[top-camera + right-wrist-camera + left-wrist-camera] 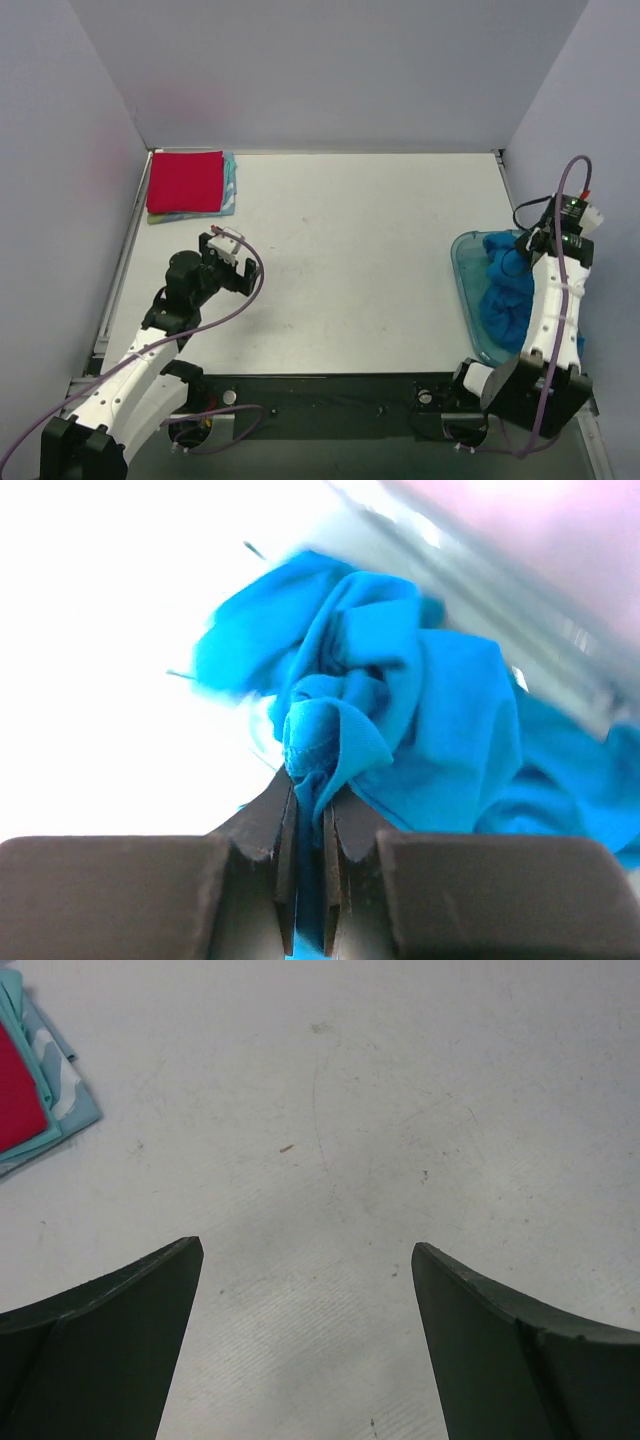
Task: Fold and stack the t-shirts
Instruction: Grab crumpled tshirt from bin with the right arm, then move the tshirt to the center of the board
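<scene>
The right claw was closed on a bunched fold of the bright blue t-shirt. Its two fingers were pinched nearly together with cloth squeezed between them, and a hemmed ridge of fabric bulged just above the tips. The rest of that shirt lay crumpled in loose folds beyond the fingers. In the top view the blue t-shirt sat heaped in the translucent blue bin at the right edge of the bench. The right arm reached up from the near right corner, with its wrist over the far part of the heap. Some blue cloth spilled past the bin's near right side, beside the arm.

The left claw was open, its dark fingers spread wide over bare bench with nothing between them. It hung over the left side of the bench, roughly midway between near and far.

In the far left corner lay a stack of folded shirts. The red t-shirt was on top, folded into a neat square. A light teal t-shirt lay under it and showed along the right edge, and a thin yellowish layer peeked out along the near edge. The left wrist view caught one corner of that stack, red over teal, well apart from the open fingers. The stack and the bin stood at opposite sides of the bench.
</scene>
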`<state>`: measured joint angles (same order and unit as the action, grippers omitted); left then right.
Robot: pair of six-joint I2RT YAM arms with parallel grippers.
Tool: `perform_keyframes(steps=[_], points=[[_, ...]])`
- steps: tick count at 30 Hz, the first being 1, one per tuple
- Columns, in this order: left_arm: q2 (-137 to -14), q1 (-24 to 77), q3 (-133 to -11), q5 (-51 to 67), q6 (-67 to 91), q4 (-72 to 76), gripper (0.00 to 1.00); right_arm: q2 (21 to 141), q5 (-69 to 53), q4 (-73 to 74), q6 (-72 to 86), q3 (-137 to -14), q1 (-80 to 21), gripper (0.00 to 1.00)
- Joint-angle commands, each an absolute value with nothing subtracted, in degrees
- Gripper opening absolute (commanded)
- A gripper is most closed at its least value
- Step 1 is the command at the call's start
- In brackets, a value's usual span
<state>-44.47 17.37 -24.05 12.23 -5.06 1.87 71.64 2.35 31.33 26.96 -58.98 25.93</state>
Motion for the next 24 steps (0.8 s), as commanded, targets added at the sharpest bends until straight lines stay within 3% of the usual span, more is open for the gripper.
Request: perform_keyframes(steps=[1,6,8,14,18,24], points=[[-44.21,16.79,-28.65,10.99,-4.31,7.11,0.97,56.1,4.77,25.88,20.32,-72.48,18.49,0.0],[-46.13,16.52,-29.97,4.24,-8.51,14.05,0.97,55.45,-17.54,15.13,12.84,-86.72,6.96,0.0],[-47.63,16.0,-31.63,1.34,-10.27,15.55,0.97,58.78,-32.1,10.75,14.32,-95.84,-0.06,0.0],[-49.22,13.8,-33.48,-3.51,-13.09,18.98,0.97,73.64,-49.72,12.02,16.26,-116.94,-29.22,0.0],[-48.43,12.13,-33.84,-4.39,-15.64,20.82,0.97,80.33,-57.48,10.99,18.46,-119.62,-31.64,0.0],[-46.33,8.97,-34.89,-4.92,-15.99,17.15,0.97,79.45,-53.1,12.04,20.04,-99.63,-20.85,0.0]])
